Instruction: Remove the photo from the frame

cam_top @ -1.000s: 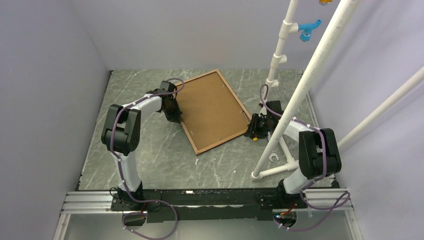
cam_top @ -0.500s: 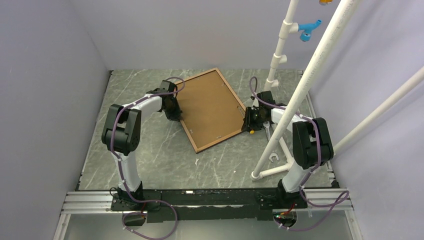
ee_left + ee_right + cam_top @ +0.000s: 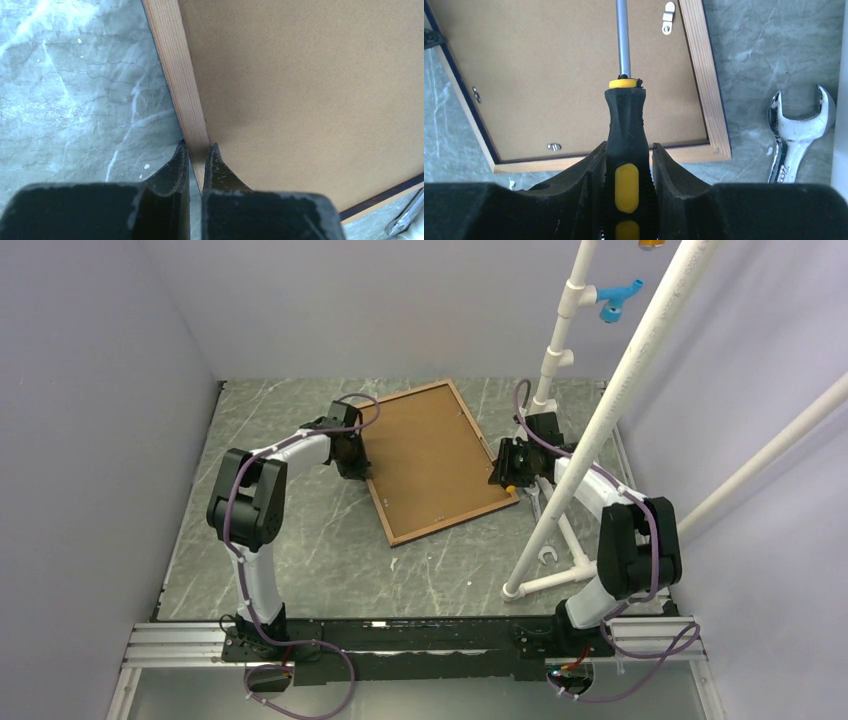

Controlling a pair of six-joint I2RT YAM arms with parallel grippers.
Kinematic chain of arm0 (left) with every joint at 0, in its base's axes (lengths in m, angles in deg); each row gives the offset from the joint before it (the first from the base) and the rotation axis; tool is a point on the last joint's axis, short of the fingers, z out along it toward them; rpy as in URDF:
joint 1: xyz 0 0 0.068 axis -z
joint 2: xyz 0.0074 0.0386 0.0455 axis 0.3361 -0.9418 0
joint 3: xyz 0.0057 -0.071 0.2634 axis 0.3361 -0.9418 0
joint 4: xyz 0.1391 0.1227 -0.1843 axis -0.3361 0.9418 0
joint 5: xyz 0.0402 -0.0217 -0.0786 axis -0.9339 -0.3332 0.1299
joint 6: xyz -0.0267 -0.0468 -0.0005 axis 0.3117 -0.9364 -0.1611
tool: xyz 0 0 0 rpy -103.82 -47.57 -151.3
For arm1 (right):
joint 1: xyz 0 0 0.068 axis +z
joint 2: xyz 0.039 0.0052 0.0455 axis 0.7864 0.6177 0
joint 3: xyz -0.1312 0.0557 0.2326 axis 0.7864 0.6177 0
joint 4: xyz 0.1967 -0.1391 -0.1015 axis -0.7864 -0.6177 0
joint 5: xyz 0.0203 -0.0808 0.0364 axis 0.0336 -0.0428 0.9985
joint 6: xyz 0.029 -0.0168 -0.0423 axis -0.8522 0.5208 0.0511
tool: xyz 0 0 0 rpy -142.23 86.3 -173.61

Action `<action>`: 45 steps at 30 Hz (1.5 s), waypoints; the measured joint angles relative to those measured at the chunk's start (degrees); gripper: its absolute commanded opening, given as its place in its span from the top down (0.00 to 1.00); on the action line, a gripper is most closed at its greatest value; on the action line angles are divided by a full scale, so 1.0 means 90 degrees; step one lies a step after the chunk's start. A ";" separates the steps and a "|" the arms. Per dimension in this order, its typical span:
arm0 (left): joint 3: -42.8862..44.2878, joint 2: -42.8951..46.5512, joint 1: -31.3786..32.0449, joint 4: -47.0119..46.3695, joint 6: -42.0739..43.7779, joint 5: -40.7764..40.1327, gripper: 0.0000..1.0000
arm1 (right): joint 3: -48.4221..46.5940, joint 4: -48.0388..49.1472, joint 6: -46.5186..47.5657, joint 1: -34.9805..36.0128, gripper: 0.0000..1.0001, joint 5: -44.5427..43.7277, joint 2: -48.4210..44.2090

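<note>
The photo [image 3: 432, 455] is inside the frame [image 3: 455, 521]. Both lie face down, so only the photo's brown back shows. The picture side is hidden. The frame lies flat on the table [image 3: 300, 540], turned a bit crooked.

Small metal clips sit on the frame's back, along its rim. One clip [image 3: 668, 16] is by the right rail. Two more clips [image 3: 554, 147] are by the other rails. They look like they hold the brown back in.

The left gripper [image 3: 196, 150] is at the frame's left rail. Its jaws are pinched tight on the wood strip there. The right gripper [image 3: 627, 147] is at the frame's right corner. Its jaws are squeezed on a black and yellow screwdriver [image 3: 625, 115]. The metal shaft reaches over the brown back, close beside the right-rail clip. The tip is out of the picture.

A wrench [image 3: 791, 135] lies on the table just right of the frame.

The job now seems to be pushing the clips aside. To do it well, the left gripper should hold the frame firm so it cannot slide. The tip should go low against the side of a clip and swing it clear of the wood. Push softly, so the tip does not dig into the back. Every clip must be turned before the photo can lift out.
</note>
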 measured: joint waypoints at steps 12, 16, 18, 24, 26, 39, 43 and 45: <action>0.0002 0.0000 0.0396 -0.0143 0.0192 -0.0194 1.00 | -0.0770 -0.0022 -0.0219 -0.0002 1.00 -0.0002 0.1042; 0.0002 0.0000 0.0427 -0.0141 0.0204 -0.0168 1.00 | -0.1073 -0.0041 -0.0321 -0.0002 1.00 -0.0080 0.1343; 0.0007 0.0000 0.0427 -0.0138 0.0206 -0.0158 1.00 | -0.1192 -0.0034 -0.0379 -0.0002 1.00 -0.0158 0.1491; 0.0019 0.0000 0.0427 -0.0119 0.0209 -0.0155 1.00 | -0.1501 -0.0097 -0.0498 -0.0002 1.00 -0.0401 0.1982; 0.0019 0.0000 0.0427 -0.0119 0.0209 -0.0155 1.00 | -0.1627 -0.0114 -0.0498 -0.0002 1.00 -0.0444 0.2142; 0.0049 -0.0005 0.0459 -0.0085 0.0253 -0.0231 1.00 | -0.2620 -0.0454 -0.0367 0.0010 1.00 -0.0508 0.2965; 0.0068 -0.0010 0.0481 -0.0063 0.0296 -0.0282 1.00 | -0.2909 -0.0551 -0.0202 0.0005 1.00 -0.0430 0.3160; 0.0075 -0.0010 0.0495 -0.0058 0.0313 -0.0316 1.00 | -0.3021 -0.0573 -0.0114 -0.0002 1.00 -0.0345 0.3245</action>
